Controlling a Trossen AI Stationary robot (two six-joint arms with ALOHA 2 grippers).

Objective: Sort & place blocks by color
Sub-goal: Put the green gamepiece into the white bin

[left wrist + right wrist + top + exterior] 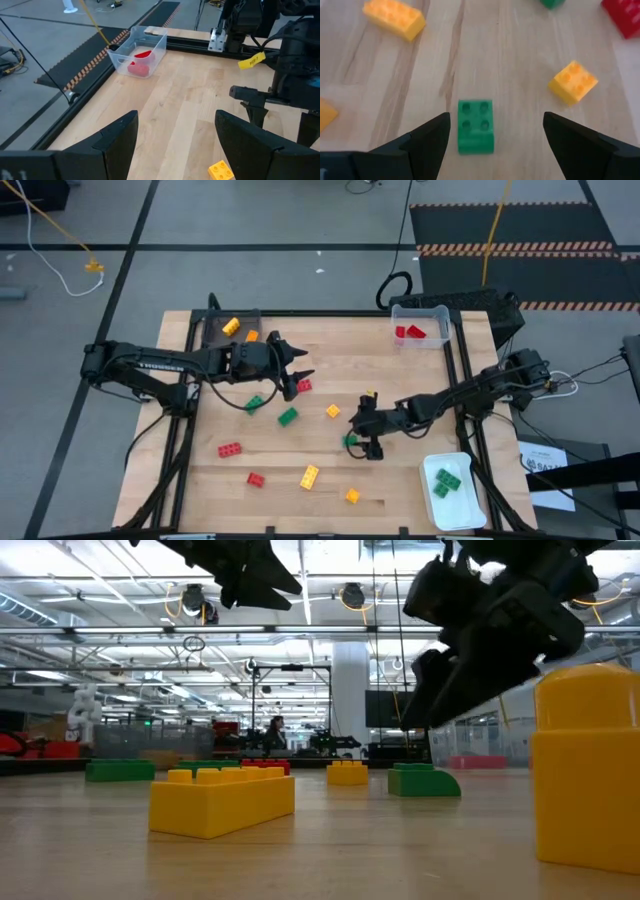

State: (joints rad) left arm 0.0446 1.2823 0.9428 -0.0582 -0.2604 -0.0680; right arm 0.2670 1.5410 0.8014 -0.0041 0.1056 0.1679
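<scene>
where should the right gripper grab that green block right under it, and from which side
Probably from straight above, closing on the green block's two long smooth side walls. It lies flat, studs up, alone on the table, lengthwise between the open fingers of the right gripper, so both sides are free. The studded top gives the pads nothing flat to press. The nearest yellow block sits well clear.

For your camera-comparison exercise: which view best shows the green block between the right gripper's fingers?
The right wrist view: the green block lies unobstructed between the open right gripper. The high view half hides it; the low view shows its side; the left wrist view misses it.
</scene>
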